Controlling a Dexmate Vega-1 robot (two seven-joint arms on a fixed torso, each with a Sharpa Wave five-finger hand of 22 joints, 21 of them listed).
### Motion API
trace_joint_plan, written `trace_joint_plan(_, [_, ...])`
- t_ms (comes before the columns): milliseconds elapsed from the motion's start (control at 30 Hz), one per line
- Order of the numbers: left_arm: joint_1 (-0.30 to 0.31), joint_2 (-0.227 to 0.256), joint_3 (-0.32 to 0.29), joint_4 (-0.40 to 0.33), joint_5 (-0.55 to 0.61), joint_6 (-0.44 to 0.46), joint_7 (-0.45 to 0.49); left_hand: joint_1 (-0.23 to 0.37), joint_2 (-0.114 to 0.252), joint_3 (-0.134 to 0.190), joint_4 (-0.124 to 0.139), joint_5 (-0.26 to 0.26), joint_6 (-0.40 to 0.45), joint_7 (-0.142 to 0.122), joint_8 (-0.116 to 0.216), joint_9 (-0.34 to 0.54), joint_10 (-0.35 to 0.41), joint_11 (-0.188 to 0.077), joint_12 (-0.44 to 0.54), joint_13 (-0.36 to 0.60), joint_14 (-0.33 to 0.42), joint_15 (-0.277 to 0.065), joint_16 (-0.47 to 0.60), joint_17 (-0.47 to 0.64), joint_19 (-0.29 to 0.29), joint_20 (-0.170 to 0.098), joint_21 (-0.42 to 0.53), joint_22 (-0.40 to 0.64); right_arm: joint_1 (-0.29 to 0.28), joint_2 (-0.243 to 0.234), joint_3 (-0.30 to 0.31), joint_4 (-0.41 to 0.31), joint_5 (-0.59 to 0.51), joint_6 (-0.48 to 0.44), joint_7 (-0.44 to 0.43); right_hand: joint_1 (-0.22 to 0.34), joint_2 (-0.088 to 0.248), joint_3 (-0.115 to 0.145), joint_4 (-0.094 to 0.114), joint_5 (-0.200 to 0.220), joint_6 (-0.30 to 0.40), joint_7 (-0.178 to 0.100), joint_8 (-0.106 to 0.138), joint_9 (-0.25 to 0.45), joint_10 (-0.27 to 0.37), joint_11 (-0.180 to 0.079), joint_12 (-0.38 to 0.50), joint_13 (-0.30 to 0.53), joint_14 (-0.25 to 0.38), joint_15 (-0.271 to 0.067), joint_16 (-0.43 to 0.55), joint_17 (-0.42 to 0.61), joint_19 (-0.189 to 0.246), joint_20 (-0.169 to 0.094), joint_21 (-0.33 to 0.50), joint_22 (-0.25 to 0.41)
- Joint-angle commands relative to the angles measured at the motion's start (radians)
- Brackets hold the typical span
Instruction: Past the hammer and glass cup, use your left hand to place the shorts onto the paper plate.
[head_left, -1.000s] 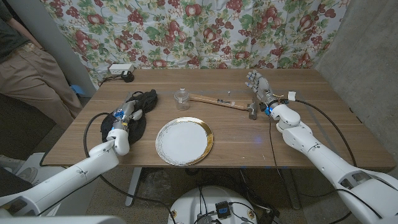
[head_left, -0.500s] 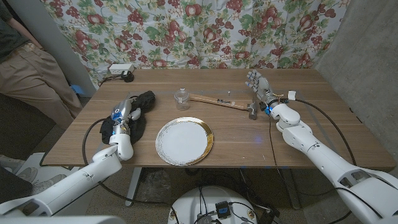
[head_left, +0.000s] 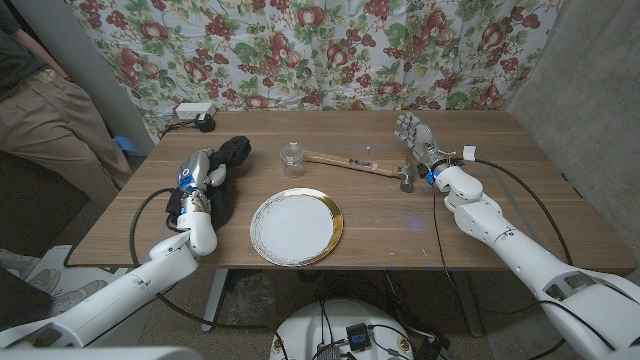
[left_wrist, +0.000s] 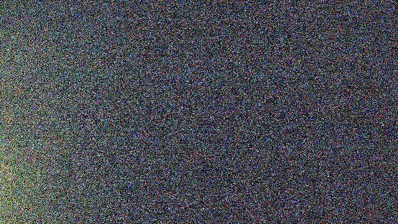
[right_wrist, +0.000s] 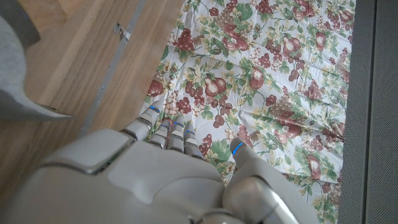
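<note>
— Though ringed in gold, holds nothing: paper plate (head_left: 296, 227), bare white, near the front edge of the worktop (head_left: 380, 215). Behind it, glass cup (head_left: 291, 158), upright, seemingly empty.

— Just beside that cup, to the robot's right?

— Hammer (head_left: 360, 167), lying flat, wooden handle towards the cup, metal head near the right hand (head_left: 415, 135).

— And the surface, the room?

— Brown wood grain, dark cables trailing across both sides. Behind, a curtain (head_left: 300, 50) printed with fruit and leaves; at the far left corner a white power strip (head_left: 195, 111); further left, a person (head_left: 45, 110) standing in tan trousers.

— About the shorts?

— Black, crumpled, partly bunched upward. Left of the plate and apart from it, on the robot's left side of the worktop: shorts (head_left: 226, 172).

— Hands?

— Left hand (head_left: 198, 178) closed into the dark cloth, gripping a fold of it. Right one raised beyond the hammer's head, fingers apart, nothing in them; seen from the right wrist too (right_wrist: 168, 162), fingers pointing at the curtain. Left wrist picture all grain, unreadable.
</note>
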Motion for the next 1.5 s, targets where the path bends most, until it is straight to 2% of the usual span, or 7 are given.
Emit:
trace_joint_plan(33, [0.030,0.007,-0.033,-0.068,0.021,0.000,0.019,0.155,0.142,-0.001,0.001,0.000,0.029,0.019,0.003,0.010,0.008,0.007,0.013,0.015,0.101,-0.184,0.010,0.012,-0.008,-0.097,0.014,0.001,-0.007,-0.008,0.002,-0.017,-0.003,0.004,-0.004,0.006,0.043,0.005,-0.002,-0.002,0.006,0.004,0.001,0.003,0.004,-0.002,0.002,0.002,0.005,-0.005,0.003,0.003,0.002,-0.033,0.002,0.003])
trace_joint_plan(933, [0.086,0.040,-0.099,-0.178,0.070,-0.027,0.014,0.168,0.134,0.000,0.007,0.000,0.040,0.019,-0.003,0.042,0.008,0.006,0.025,0.073,0.108,-0.187,0.008,0.050,-0.028,-0.104,0.069,-0.013,-0.047,-0.036,0.014,-0.096,-0.005,-0.003,-0.024,0.006,0.043,0.005,-0.003,-0.002,0.006,0.004,0.001,0.003,0.005,-0.002,0.002,0.002,0.006,-0.006,0.004,0.002,0.002,-0.034,0.002,0.003])
trace_joint_plan(1333, [0.094,0.053,-0.119,-0.214,0.094,-0.036,-0.008,0.171,0.132,0.001,0.007,-0.001,0.043,0.018,-0.009,0.052,0.007,0.004,0.027,0.094,0.113,-0.191,0.006,0.064,-0.038,-0.107,0.089,-0.020,-0.051,-0.035,0.014,-0.099,-0.005,0.001,-0.024,0.006,0.044,0.005,-0.003,-0.002,0.007,0.004,0.001,0.003,0.006,-0.001,0.002,0.002,0.007,-0.007,0.004,0.002,0.002,-0.034,0.003,0.003])
trace_joint_plan(1500, [0.084,0.059,-0.119,-0.206,0.091,-0.084,-0.028,0.172,0.130,0.002,0.008,-0.002,0.046,0.014,-0.010,0.055,0.006,0.003,0.027,0.102,0.112,-0.189,0.004,0.070,-0.040,-0.108,0.097,-0.023,-0.047,-0.033,0.012,-0.094,-0.007,0.003,-0.021,0.006,0.043,0.005,-0.003,-0.002,0.007,0.004,0.001,0.003,0.006,-0.001,0.002,0.002,0.007,-0.007,0.004,0.002,0.003,-0.034,0.003,0.003])
